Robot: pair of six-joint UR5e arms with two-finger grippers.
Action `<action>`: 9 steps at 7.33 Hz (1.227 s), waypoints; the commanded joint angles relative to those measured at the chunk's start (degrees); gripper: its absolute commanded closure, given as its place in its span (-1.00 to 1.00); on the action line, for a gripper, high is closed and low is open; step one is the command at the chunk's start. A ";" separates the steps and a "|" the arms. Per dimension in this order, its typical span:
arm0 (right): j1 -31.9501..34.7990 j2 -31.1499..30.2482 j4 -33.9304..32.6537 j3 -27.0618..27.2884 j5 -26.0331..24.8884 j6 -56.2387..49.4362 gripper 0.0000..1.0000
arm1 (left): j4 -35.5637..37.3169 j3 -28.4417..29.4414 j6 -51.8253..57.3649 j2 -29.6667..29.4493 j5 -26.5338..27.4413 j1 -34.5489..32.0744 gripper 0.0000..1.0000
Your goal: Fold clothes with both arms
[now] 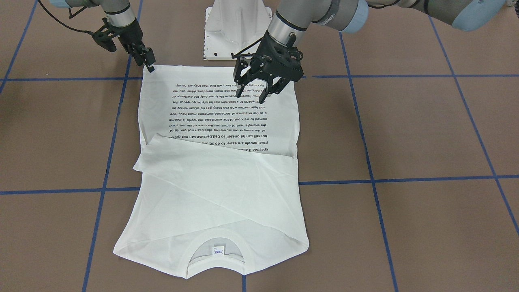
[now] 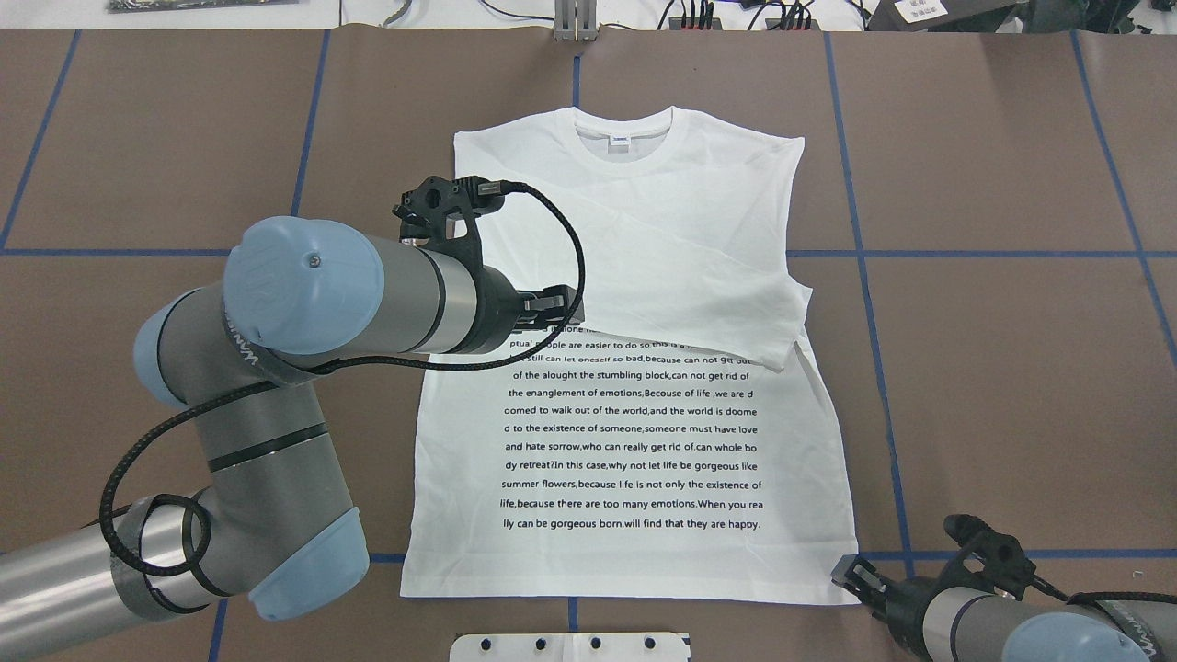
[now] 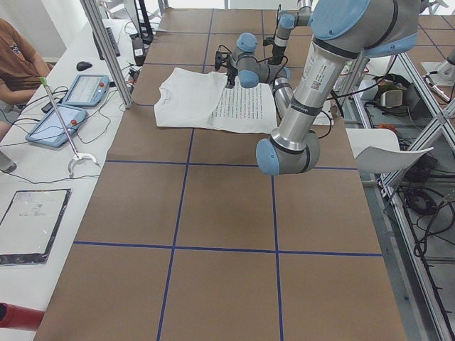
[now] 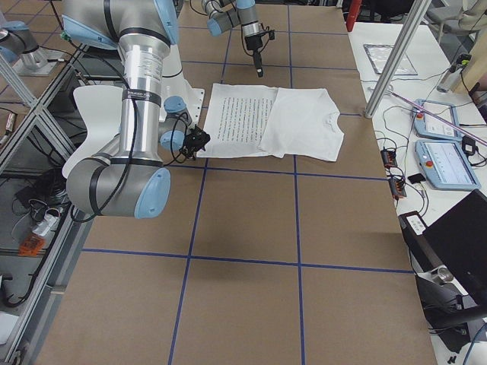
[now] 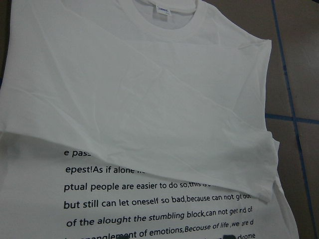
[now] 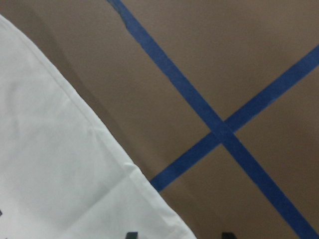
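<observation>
The white long-sleeved T-shirt (image 1: 219, 190) lies flat on the brown table, black text side up, both sleeves folded across the chest; it also shows in the overhead view (image 2: 644, 276). Its ribbed collar (image 1: 217, 243) with the small label points away from me. My left gripper (image 1: 259, 94) is open and empty, and hovers over the printed lines on the shirt's left half (image 5: 149, 99). My right gripper (image 1: 149, 64) is open, low at the shirt's near right hem corner (image 2: 841, 588). The right wrist view shows that hem edge (image 6: 60, 164) between two dark fingertips.
The white pedestal base (image 1: 237, 32) stands just behind the hem. Blue tape lines (image 1: 373, 178) cross the brown table. A side bench with tablets (image 3: 64, 106) and cables runs along the far edge, and a person (image 3: 14, 57) sits there.
</observation>
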 commanded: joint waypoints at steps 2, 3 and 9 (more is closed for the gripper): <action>-0.87 0.01 0.00 -0.02 -0.09 1.74 -0.24 | -0.01 0.00 0.00 0.07 0.07 -0.02 -0.40; -1.05 0.01 0.00 -0.02 -0.09 1.83 -0.18 | -0.01 0.00 0.00 0.07 0.07 -0.02 -0.40; -0.61 -0.34 0.00 0.68 0.35 1.92 1.00 | -0.01 -2.26 -0.09 1.99 -0.02 -0.02 -0.41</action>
